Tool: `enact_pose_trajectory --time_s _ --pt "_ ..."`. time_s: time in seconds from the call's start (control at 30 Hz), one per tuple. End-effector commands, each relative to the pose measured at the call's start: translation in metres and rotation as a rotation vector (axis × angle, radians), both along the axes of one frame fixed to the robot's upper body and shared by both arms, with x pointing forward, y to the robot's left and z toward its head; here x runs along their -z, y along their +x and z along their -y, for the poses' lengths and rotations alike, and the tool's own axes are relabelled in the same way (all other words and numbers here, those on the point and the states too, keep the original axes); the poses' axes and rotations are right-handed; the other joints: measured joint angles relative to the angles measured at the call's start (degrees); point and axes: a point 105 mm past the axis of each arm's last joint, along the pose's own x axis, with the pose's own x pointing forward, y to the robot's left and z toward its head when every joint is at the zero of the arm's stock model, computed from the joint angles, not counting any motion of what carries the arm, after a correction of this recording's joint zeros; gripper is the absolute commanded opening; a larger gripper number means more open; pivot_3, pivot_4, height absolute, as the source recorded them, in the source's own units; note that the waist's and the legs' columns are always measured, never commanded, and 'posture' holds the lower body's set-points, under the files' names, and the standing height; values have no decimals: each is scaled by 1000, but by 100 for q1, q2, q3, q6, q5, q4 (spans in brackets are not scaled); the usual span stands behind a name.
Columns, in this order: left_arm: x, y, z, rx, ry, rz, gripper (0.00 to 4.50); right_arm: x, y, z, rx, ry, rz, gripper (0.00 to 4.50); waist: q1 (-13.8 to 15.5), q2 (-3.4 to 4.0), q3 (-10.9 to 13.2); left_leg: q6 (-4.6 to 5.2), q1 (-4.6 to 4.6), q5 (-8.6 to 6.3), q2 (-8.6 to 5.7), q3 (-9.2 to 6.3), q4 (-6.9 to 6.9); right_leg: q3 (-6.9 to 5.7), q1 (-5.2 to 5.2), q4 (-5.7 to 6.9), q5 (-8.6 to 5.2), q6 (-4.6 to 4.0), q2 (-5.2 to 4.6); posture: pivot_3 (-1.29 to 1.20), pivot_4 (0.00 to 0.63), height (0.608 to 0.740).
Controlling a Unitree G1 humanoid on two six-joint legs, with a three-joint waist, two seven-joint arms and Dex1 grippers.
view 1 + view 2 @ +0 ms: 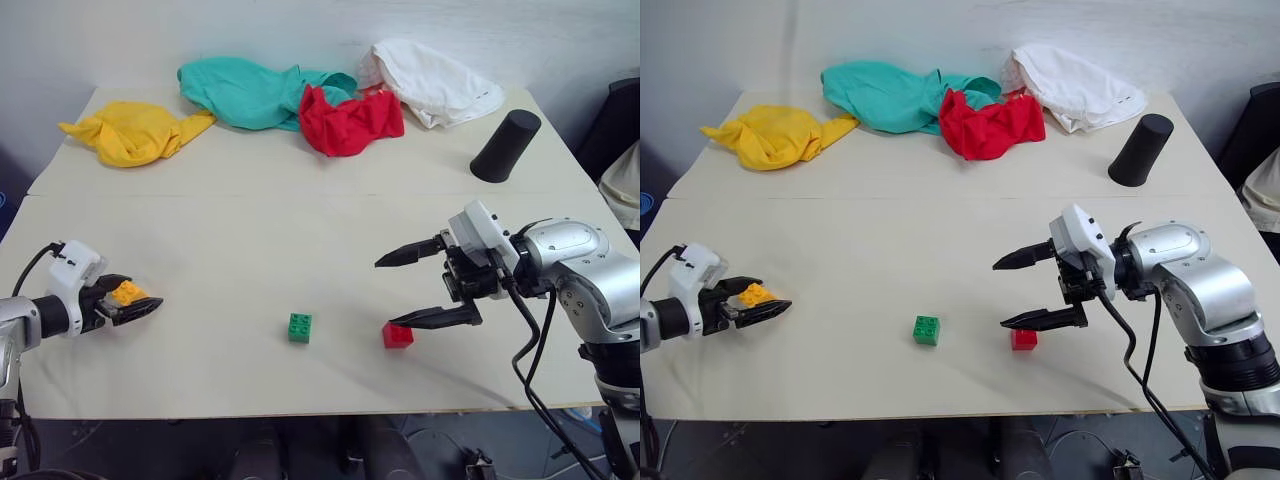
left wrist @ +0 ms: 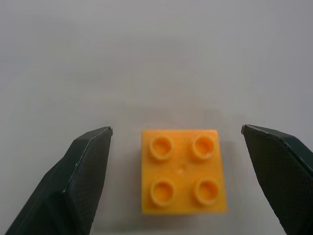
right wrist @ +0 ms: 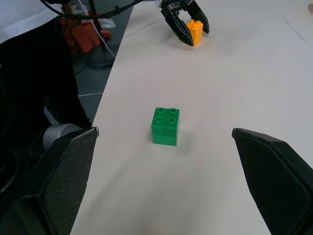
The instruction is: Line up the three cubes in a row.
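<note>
You are looking at a pale desk (image 1: 250,250) with three cubes along its near part. Your left end effector (image 1: 135,303) is sitting low at the near left, its two black fingers (image 2: 80,171) spread on either side of the orange cube (image 2: 183,171). In the left wrist view there is a gap between each fingertip and the brick, so the fingers are standing open around it and are not gripping it. The cube is resting studs up on the desk.

Near the middle of the front edge, the green cube (image 1: 300,327) is sitting alone, studs up, well apart from the orange one. Just to its right, the red cube (image 1: 397,335) is lying near it, with a gap between them.

Your right end effector (image 1: 425,285) is hanging above the red cube, pointing toward the left, its fingers spread wide and holding nothing. Its lower finger is showing just over the red cube; it is not touching it.

Farther back on the right, a black cylinder (image 1: 505,146) is standing upright. Along the far edge, four cloths are lying bunched: yellow (image 1: 135,132) at the left, then teal (image 1: 250,92), red (image 1: 350,122) and white (image 1: 430,80).
</note>
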Motion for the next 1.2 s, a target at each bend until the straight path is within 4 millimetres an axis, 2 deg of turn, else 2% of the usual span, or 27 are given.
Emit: enact_pose_trajectory --time_s 0.03,0.23,0.27,0.4,0.43,0.47,0.53,0.67,0.8,0.9,1.2 --pt "-5 -2 -3 18 16 -13 3362 -10 -6 1 -1 17 39 4500 13 0 0 0 0 0 0 0 0 0 0 0 0 0 0 0 150 740" --pt "-11 -2 1 51 57 -31 1640 -8 -5 3 20 17 46 4500 21 0 0 0 0 0 -2 0 1 1 0 0 0 0 -2 0 150 740" --pt "-15 -1 4 67 63 -25 1526 -8 -5 4 22 16 47 4500 21 0 0 0 0 0 -1 0 1 0 0 0 0 0 -1 0 150 740" --pt "-28 4 24 172 77 12 1528 -7 -4 5 28 11 49 4500 22 0 0 0 0 0 -1 0 1 1 0 0 0 0 -1 0 150 740" --pt "-32 4 34 226 79 25 1528 -7 -4 5 29 10 48 4500 25 0 0 0 0 0 -2 0 1 0 0 0 0 0 -1 0 150 740" --pt "-35 1 55 343 72 22 1528 -6 -6 7 23 -2 44 4500 37 0 0 0 -1 0 -2 0 2 0 0 0 0 0 -1 0 150 740" --pt "-31 -7 85 552 121 2 1528 -2 -12 12 -4 -31 38 4500 68 0 0 1 -3 0 -4 -1 3 0 0 -1 0 0 -2 0 150 740" --pt "-14 -15 111 810 215 -61 1528 0 -14 21 19 -56 36 4500 66 0 0 3 -2 0 -7 5 6 2 1 -1 0 0 0 0 150 740" --pt "-4 -16 117 968 303 -102 1528 3 -14 30 70 -79 49 4500 29 0 0 -1 1 2 -1 10 9 5 1 3 0 0 17 0 150 740" --pt "0 -5 116 991 340 -98 1528 5 -20 35 106 -80 38 4500 38 0 0 -2 1 2 2 12 9 8 1 2 0 0 25 0 150 740" --pt "6 3 117 1030 371 -84 1528 12 -27 44 178 -91 34 4500 55 0 0 -1 2 2 2 10 16 10 2 4 1 1 26 0 150 740"
